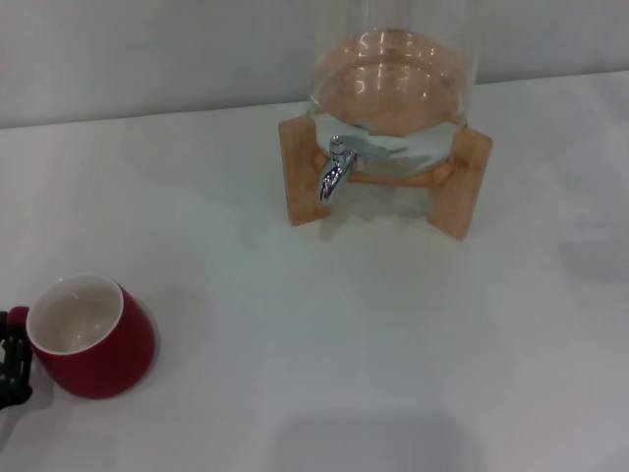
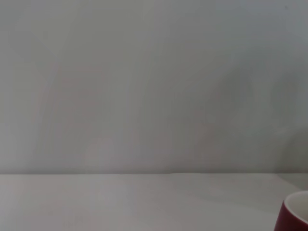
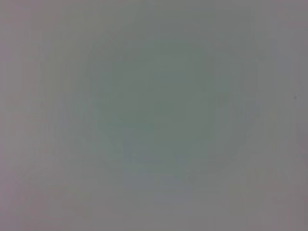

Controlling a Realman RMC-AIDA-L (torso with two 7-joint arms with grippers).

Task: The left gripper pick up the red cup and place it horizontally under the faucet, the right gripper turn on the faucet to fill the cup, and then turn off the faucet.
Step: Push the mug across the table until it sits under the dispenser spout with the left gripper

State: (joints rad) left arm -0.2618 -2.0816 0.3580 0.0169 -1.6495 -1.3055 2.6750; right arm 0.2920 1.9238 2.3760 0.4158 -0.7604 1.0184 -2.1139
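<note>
White table [image 1: 393,344] bears a squat red cup [image 1: 93,339] (white inside); left gripper [image 1: 12,359] beside it, grip unclear.

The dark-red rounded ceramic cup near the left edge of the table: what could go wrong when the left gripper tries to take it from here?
1. The left gripper sits at the view's edge, touching or nearly touching the dark-red rounded ceramic cup; a sideways approach might push it instead of gripping it.
2. The small chrome faucet on the clear glass jar is far across the white table, so a weak hold could slip on the way.
</note>
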